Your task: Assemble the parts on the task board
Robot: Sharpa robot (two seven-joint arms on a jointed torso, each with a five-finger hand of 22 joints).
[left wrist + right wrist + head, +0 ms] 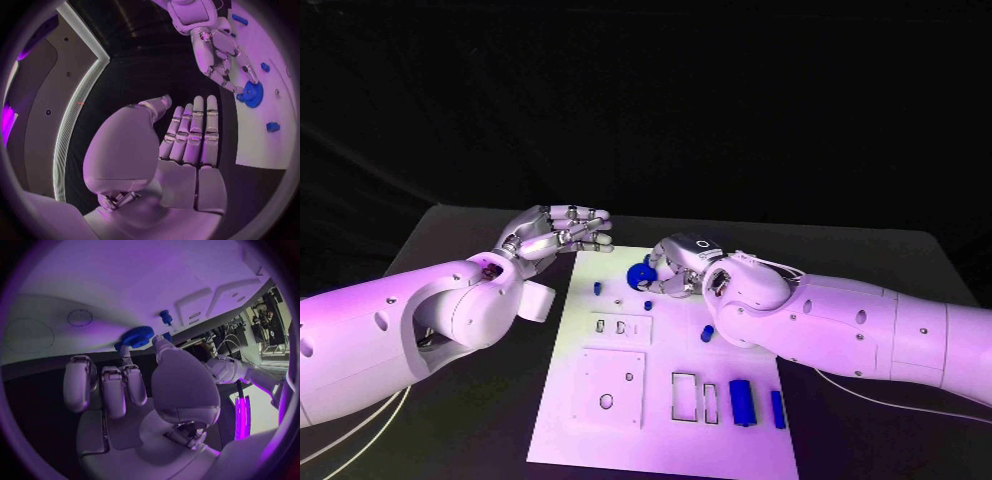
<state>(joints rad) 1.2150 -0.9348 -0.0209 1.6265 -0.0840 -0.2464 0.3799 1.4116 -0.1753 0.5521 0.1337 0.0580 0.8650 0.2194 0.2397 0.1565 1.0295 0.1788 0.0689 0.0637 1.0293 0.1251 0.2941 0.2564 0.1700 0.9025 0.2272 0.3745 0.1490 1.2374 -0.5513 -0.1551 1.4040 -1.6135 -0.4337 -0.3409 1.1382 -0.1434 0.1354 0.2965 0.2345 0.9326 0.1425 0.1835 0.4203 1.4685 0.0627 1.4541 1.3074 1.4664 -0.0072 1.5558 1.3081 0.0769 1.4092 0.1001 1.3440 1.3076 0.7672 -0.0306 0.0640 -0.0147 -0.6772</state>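
Near the far end of the white flat task board (661, 400), the right hand (672, 268) holds a small blue toothed gear (640, 273), fingertips closed round its rim; whether it touches the board surface can't be judged. Left hand (560, 232) hovers just off the board's far left corner, fingers together and loosely curled, holding nothing. Right hand is the one on the part; left is near but apart from it.

Gear is held flat, its axis pointing down at the board, so the next move likely turns on lining it over its seat; which seat isn't clear.

Left wrist view shows the gear (252, 93) roughly face-on over the board with right hand's fingers (220, 70) on it. Right wrist view shows the gear teeth (135, 336) and a small blue peg (165, 316) standing just beyond. Head view adds blue bars (743, 402) at the near end, well apart, on the white board.
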